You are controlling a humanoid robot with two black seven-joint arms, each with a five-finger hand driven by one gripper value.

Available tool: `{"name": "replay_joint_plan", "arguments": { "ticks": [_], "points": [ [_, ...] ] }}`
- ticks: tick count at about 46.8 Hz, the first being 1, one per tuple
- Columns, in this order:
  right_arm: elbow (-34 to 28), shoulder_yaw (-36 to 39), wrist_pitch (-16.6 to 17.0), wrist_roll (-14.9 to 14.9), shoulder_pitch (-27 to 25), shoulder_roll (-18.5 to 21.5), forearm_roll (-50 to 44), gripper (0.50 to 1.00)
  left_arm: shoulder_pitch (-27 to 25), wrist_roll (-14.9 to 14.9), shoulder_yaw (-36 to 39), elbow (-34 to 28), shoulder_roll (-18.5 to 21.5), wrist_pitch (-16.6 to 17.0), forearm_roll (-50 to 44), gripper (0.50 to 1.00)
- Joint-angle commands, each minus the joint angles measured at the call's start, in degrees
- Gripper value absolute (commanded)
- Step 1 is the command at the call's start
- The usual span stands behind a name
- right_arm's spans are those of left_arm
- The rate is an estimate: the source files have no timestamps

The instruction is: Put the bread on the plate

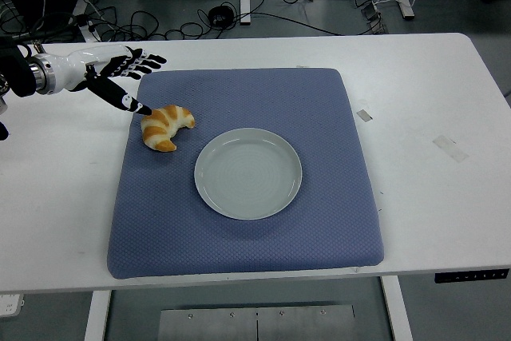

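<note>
My left hand (112,77), fingers spread and empty, hovers at the blue mat's (335,221) far-left corner, just beside the bread (165,126) (plate (248,173) mid-mat).

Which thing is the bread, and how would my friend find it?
Find the blue mat covering the white table. Left of the round pale plate lies the bread. It is the only golden, curved, striped thing there, a croissant near the left hand.
</note>
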Motion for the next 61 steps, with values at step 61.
{"name": "replay_joint_plan", "arguments": {
  "ticks": [61],
  "points": [
    [0.00, 0.00, 0.00, 0.00, 0.00, 0.00, 0.00, 1.000, 6.55, -0.40, 1.93, 0.01, -5.12, 7.89, -0.16, 0.878]
  ]
}}
